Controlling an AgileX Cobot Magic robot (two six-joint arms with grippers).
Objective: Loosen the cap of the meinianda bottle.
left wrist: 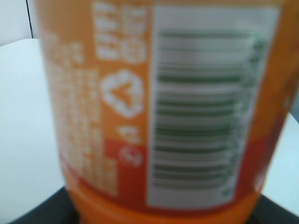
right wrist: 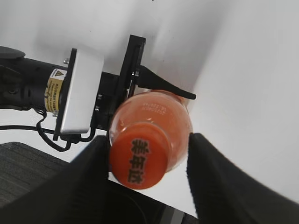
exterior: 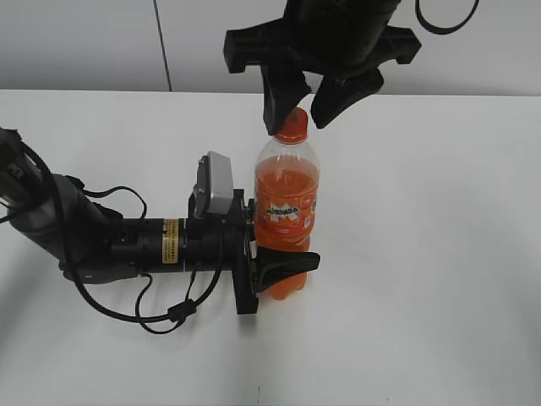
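The meinianda bottle (exterior: 286, 216) stands upright on the white table, full of orange liquid. My left gripper (exterior: 283, 258) reaches in from the left, lying low, and is shut on the bottle's lower body. The bottle's label (left wrist: 154, 116) fills the left wrist view. The orange cap (exterior: 292, 125) sits on the neck. My right gripper (exterior: 302, 118) hangs from above, open, with one finger on each side of the cap. In the right wrist view the cap (right wrist: 138, 161) with dark print lies between the two fingers (right wrist: 147, 156); the left finger is close against it, the right finger stands apart.
The white table (exterior: 439, 254) spreads all round the bottle. The left arm's body and camera block (exterior: 215, 182) are held above the table at the left, with black cables (exterior: 161, 317) looped in front. A grey wall stands behind.
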